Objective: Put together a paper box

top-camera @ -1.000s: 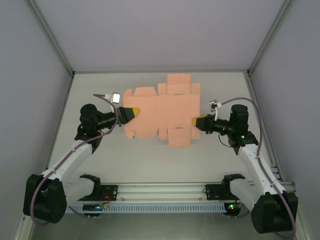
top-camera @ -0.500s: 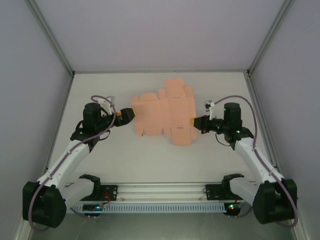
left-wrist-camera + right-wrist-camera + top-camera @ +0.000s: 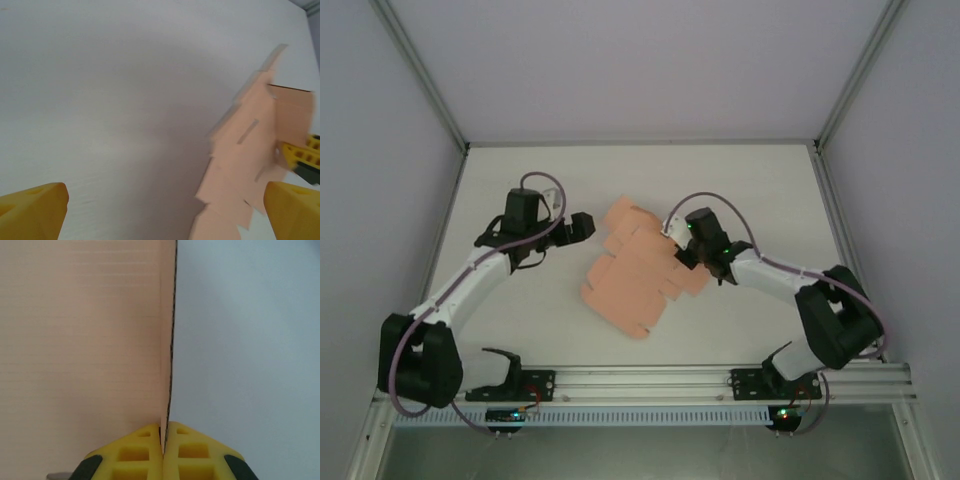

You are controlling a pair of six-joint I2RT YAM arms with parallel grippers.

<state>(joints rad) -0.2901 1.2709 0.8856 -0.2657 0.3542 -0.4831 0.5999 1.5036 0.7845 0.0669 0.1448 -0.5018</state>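
Observation:
The paper box point(image 3: 636, 272) is a flat salmon-pink die-cut sheet with many flaps, turned at a slant in the middle of the table. My right gripper point(image 3: 679, 256) is shut on the sheet's right edge. In the right wrist view the yellow fingertips point(image 3: 164, 439) pinch the card's edge, and the paper box point(image 3: 80, 340) spreads out broadly to their left. My left gripper point(image 3: 584, 226) is open just left of the sheet and apart from it. In the left wrist view its gripper point(image 3: 165, 215) spans bare table, and the paper box point(image 3: 252, 155) lies to the right.
The white table point(image 3: 520, 190) is walled on three sides, with slanted metal posts at the back corners. An aluminium rail point(image 3: 650, 380) carrying both arm bases runs along the near edge. The right arm reaches leftwards across the table's middle.
My left gripper has let go of the sheet, opened and drawn back. The right gripper has closed on the sheet's right edge and swung it leftwards, turning it to a slant.

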